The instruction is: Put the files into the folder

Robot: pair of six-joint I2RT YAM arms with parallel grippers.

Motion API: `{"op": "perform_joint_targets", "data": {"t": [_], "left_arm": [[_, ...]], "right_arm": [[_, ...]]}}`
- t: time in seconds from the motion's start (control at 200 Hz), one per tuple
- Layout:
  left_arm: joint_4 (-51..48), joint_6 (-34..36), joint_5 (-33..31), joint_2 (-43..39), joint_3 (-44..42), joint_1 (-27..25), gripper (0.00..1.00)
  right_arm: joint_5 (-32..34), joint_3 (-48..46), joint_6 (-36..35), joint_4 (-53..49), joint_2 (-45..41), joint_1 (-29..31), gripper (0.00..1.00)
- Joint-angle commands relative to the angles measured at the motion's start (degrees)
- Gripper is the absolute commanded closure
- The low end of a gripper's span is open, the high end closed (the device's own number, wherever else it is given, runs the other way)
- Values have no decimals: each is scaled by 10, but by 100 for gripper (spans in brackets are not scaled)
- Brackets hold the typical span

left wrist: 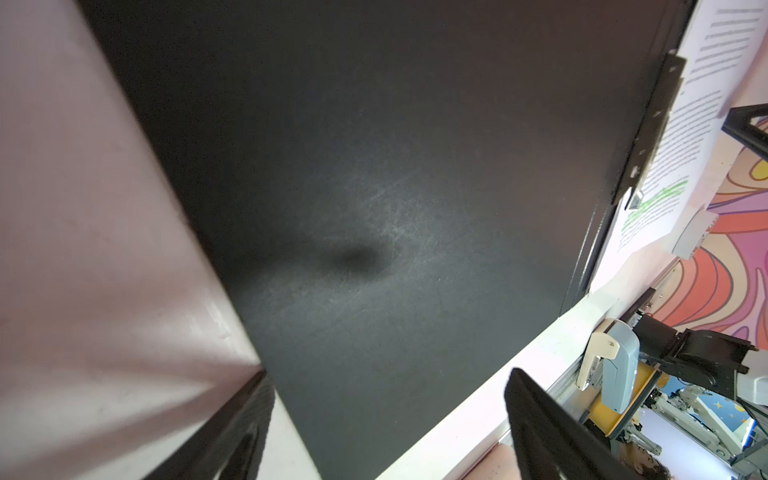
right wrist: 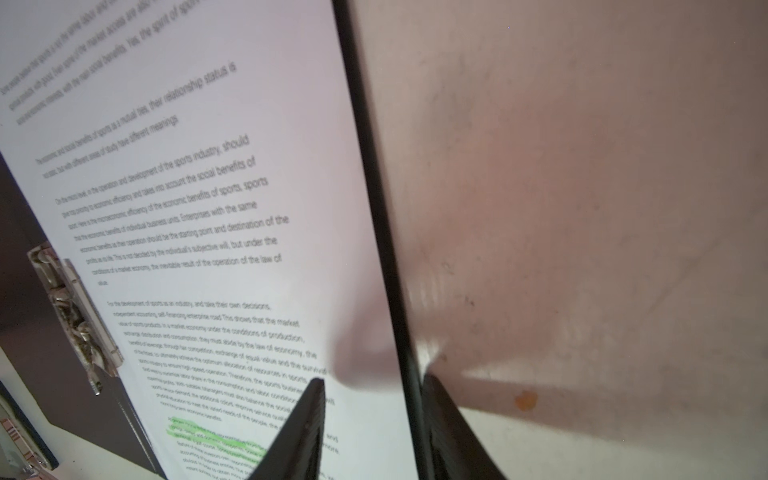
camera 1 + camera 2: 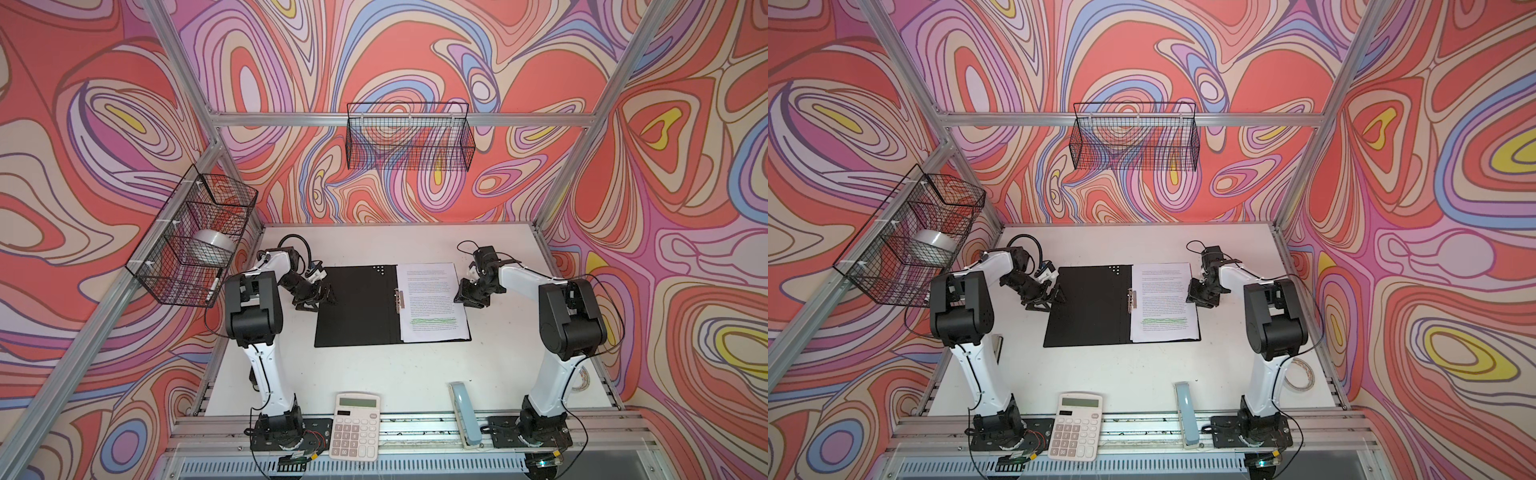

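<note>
Right wrist view shows the files (image 2: 216, 166) up close: smooth white paper sheets with small black print and a few lines marked in green. In both top views the folder (image 3: 357, 307) (image 3: 1088, 307) lies open and flat in the middle of the white desk (image 3: 374, 374). Its inside is dull black with faint scratches, and a shiny metal clip (image 3: 400, 297) sits on the spine. The files lie on the folder's right half, just beside the clip. Their long side runs from near to far, like the spine, with the green lines toward the near end.

The left gripper (image 3: 318, 300) is at the folder's left edge; its fingers (image 1: 224, 432) are wide apart and hold nothing. The right gripper (image 3: 463, 299) is at the folder's right edge; its fingers (image 2: 305, 432) are a little apart, one over the paper and one over the desk, and squeeze nothing.

A white calculator (image 3: 356, 430) with square keys and a pale blue stapler (image 3: 465, 415) lie at the near edge, well apart from the folder. A black wire basket (image 3: 409, 141) hangs on the far wall, and another wire basket (image 3: 183, 286) on the left holds a white bowl.
</note>
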Motion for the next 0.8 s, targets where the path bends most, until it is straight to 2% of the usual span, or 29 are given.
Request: {"op": "perform_joint_targets", "data": {"t": [0.0, 0.606, 0.796], "left_arm": [[-22, 37, 74, -12, -13, -10, 13], [-36, 89, 72, -49, -25, -8, 14], [-35, 85, 74, -44, -27, -8, 14]], "right_arm": [[-14, -6, -5, -23, 31, 7, 60], [-19, 1, -6, -23, 40, 7, 60], [-21, 3, -5, -23, 40, 7, 60]]}}
